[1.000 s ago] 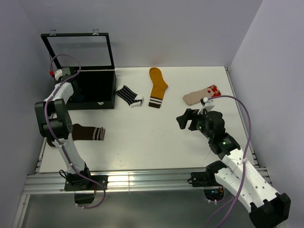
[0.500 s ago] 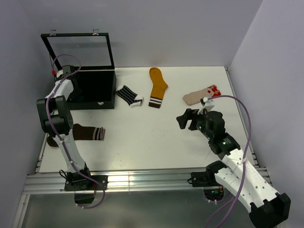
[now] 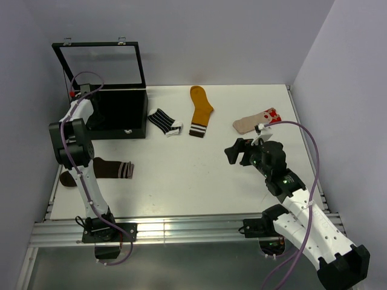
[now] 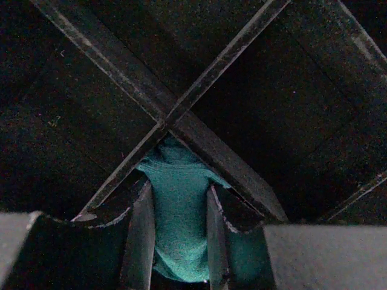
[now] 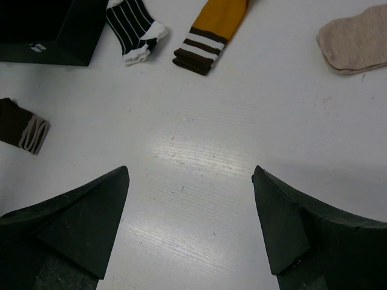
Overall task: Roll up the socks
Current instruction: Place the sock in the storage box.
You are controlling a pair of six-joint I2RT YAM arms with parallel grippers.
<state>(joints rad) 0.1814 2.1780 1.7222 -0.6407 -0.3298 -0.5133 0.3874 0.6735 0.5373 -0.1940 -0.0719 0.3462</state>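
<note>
Teal sock (image 4: 179, 217) sits clamped in the left claw (image 4: 178, 190). Both fingers (image 4: 140, 238) press its sides, and its long axis runs in line with them. Its forward end points out ahead of the claw, to the spot where the dividers (image 4: 181, 115) of the black box (image 3: 121, 121) cross. The left arm rises from the near edge of the bench (image 3: 181, 187), leans far along the left side, and bends its wrist down into the open box.

The right claw (image 5: 190, 172) hangs above the bench with its fingers wide apart and nothing between them. Its forearm stretches from the near right corner, and the claw (image 3: 237, 151) faces toward the far left.

- **Mustard sock (image 5: 213, 27):** lies ahead of this claw, its long axis leading away and its stripe-banded cuff toward the claw.
- **Black-and-white striped sock (image 5: 134, 27):** lies ahead and to the claw's left, on a slant beside the box, with its white end nearer the claw.
- **Beige sock (image 5: 354, 42):** lies ahead and to the right. From above, its (image 3: 254, 123) red-and-white end points away toward the right wall.
- **Brown sock (image 5: 21, 127):** lies well off to the claw's left, lengthwise across the bench, with its pale-striped cuff turned toward the claw.
</note>
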